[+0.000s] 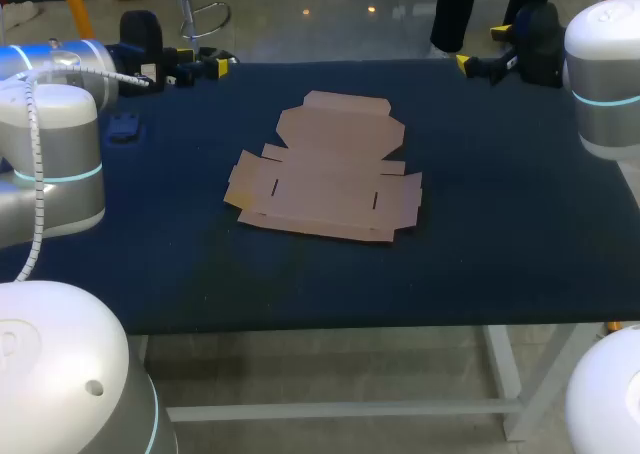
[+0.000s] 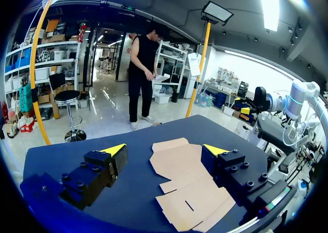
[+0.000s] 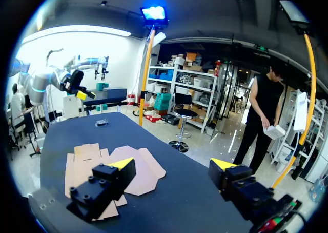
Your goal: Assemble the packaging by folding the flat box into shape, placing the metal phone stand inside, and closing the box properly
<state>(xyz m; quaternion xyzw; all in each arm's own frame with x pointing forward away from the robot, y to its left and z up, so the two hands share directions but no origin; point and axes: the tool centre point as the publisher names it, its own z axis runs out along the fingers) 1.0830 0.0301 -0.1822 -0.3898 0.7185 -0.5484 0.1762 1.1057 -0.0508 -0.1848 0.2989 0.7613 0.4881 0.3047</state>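
From above, the flat box, matte brown cardboard with angular flaps and cut slots, lies unfolded mid-table on the dark blue, felt-like table. A small dark object sits near my left arm. In my left wrist view, my left gripper is spread wide, its blocky black fingers empty and the cardboard ahead. In my right wrist view, my right gripper gapes likewise, holding nothing.

Plain tan cardboard flat box on a dark navy table; left gripper and right gripper black, tipped bright yellow; left arm and right arm white-grey, ringed cyan
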